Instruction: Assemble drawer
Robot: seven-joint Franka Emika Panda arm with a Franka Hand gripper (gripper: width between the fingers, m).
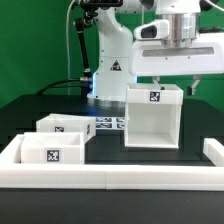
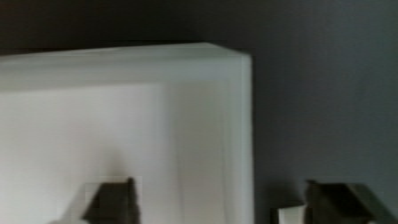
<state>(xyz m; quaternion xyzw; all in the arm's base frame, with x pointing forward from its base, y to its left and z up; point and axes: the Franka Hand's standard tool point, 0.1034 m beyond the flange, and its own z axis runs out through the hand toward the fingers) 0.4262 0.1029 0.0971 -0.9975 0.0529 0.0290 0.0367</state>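
A tall white open-fronted drawer case with a marker tag stands at the centre right of the exterior view. My gripper hangs over the top of its wall on the exterior view's right. In the wrist view the thick white wall edge runs between my two dark fingers, with a gap on each side. The gripper is open and straddles the wall without gripping it. Two small white drawer boxes with tags sit at the exterior view's left.
The marker board lies flat behind the small boxes, beside the case. A low white U-shaped fence runs along the front and both sides. The robot base stands at the back.
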